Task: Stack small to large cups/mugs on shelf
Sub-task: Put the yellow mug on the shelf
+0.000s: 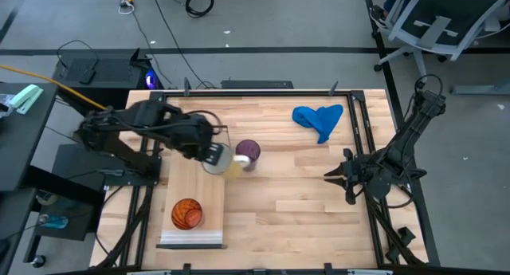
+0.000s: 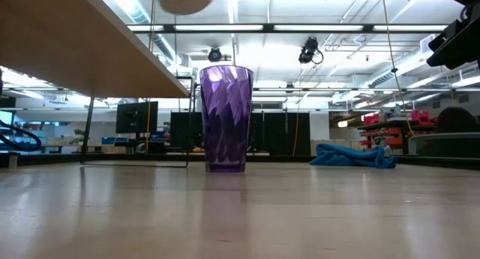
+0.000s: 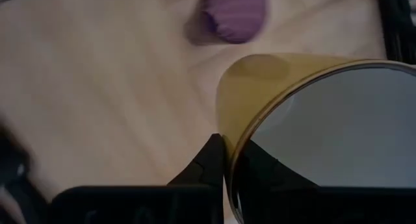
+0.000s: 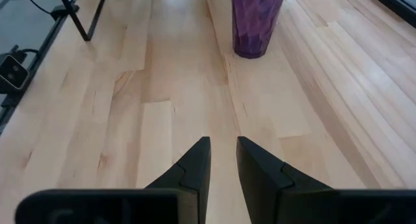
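Clamped on the rim of the yellow mug [image 3: 325, 139], the left gripper [image 3: 227, 160] had one finger inside the wall and one outside, and held the mug in the air over the shelf's [image 1: 191, 183] inner edge, near the purple tumbler [image 1: 248, 151]. To do this step well, the arm would probably need to carry the mug level along the shelf to a spot over the orange-red cup [image 1: 187, 214], centre it, then lower gently so it nests rather than knocks the cup over. That cup stood on the shelf towards its white-edged end, well apart from the mug. The tumbler stood upright on the tabletop just beside the shelf. The right gripper [image 4: 222, 160], fingers slightly apart and empty, waited at the table's right side.
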Motion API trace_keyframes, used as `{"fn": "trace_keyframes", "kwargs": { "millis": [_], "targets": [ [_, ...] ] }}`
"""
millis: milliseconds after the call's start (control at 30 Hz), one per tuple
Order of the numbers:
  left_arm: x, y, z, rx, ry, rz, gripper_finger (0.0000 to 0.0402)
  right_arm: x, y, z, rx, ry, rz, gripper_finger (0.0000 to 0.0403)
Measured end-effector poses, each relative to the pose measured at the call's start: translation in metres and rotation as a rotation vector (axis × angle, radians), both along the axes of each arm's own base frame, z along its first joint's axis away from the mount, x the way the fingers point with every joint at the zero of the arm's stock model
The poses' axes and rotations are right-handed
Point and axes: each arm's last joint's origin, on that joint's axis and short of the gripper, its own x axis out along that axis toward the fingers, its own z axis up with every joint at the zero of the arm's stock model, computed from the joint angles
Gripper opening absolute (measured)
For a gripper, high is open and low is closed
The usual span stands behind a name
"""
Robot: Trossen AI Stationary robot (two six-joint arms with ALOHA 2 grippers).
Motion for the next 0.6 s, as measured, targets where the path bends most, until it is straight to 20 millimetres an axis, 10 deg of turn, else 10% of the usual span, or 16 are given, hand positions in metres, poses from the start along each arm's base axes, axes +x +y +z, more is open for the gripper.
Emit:
{"fn": "trace_keyframes", "kwargs": {
  "millis": [600],
  "targets": [
    [-0.059, -0.006, -0.042, -0.161, 0.153, 0.100, 0.0024, 0.001, 0.000, 0.000, -0.013, -0.013, -0.017, 0.0083]
  ]
}}
